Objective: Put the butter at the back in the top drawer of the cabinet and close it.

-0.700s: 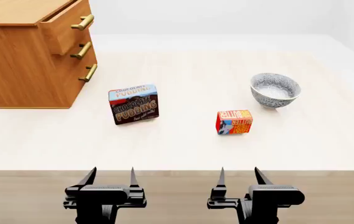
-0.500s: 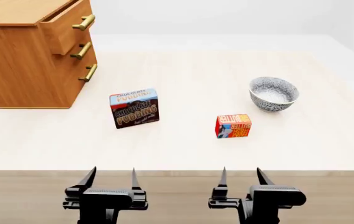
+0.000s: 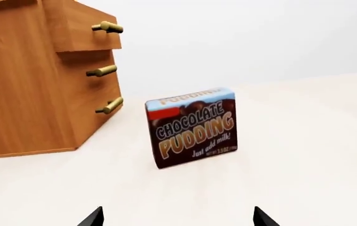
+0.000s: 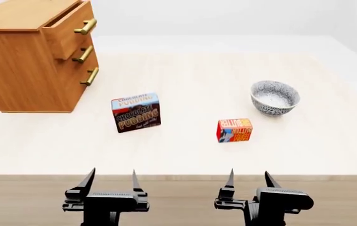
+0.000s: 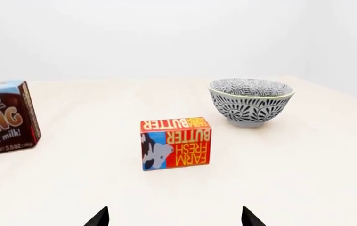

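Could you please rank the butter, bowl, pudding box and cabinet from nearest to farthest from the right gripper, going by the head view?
From the right gripper:
1. Butter, just ahead.
2. Bowl, behind the butter.
3. Pudding box, leftward.
4. Cabinet, far left.

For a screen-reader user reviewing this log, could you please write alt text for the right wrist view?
A small red-orange butter box stands on a pale tabletop, straight ahead of the open right gripper, whose two dark fingertips frame it from below. A patterned grey bowl sits apart behind it, and part of a chocolate pudding box shows at the edge.
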Controlling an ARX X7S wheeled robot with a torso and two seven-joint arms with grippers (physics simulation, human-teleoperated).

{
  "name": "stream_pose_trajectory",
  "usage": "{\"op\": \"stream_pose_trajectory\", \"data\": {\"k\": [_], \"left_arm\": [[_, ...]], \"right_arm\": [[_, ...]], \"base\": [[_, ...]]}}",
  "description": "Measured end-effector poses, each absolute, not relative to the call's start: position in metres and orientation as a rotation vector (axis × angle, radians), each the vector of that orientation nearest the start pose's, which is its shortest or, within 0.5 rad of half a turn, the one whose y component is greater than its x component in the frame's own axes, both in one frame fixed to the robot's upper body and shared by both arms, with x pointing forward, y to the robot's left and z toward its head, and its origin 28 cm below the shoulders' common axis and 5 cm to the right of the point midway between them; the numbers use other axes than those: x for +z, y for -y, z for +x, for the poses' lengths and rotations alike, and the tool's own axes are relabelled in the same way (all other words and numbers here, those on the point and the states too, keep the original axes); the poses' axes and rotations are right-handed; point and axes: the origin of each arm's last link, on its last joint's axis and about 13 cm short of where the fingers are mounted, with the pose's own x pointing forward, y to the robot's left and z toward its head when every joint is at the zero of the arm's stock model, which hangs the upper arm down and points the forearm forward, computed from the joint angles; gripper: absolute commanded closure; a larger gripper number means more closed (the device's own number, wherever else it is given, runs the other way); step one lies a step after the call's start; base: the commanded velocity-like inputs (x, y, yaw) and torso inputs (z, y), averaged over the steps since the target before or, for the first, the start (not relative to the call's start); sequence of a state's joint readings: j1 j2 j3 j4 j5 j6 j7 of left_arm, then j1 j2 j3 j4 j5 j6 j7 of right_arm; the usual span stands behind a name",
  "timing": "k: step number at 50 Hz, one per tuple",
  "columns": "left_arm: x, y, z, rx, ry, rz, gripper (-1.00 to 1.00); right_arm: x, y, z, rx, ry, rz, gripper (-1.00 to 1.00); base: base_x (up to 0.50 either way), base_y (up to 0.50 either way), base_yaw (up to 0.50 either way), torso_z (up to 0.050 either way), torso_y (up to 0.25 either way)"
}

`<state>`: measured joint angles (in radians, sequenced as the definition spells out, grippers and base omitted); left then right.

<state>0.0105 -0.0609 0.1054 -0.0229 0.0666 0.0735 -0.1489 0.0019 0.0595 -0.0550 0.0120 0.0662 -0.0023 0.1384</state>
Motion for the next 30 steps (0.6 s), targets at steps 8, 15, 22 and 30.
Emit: {"op": "stream_pose_trajectory", "data": {"k": [8, 15, 22, 30], "left_arm": [[0.0103, -0.2010, 0.2078, 0.051, 0.048, 0.118, -1.00], [0.0107, -0.2011, 0.2078, 0.055, 0.048, 0.118, -1.00], [0.0109, -0.2012, 0.2078, 0.056, 0.050, 0.119, -1.00], [0.0107, -0.2010, 0.2080, 0.055, 0.049, 0.122, -1.00]], "right_arm": [[0.0104, 0.0994, 0.2104, -0.085, -0.016, -0.002, -1.00], [0.0104, 0.0993, 0.2106, -0.087, -0.018, -0.009, -1.00], [0.0104, 0.0990, 0.2106, -0.088, -0.018, -0.014, -1.00], [0.0104, 0.0988, 0.2105, -0.086, -0.018, -0.018, -1.00]], "base": [[0.00, 0.00, 0.00, 0.050, 0.000], [0.00, 0.00, 0.00, 0.050, 0.000], [0.00, 0.00, 0.00, 0.050, 0.000], [0.00, 0.00, 0.00, 0.050, 0.000]]}}
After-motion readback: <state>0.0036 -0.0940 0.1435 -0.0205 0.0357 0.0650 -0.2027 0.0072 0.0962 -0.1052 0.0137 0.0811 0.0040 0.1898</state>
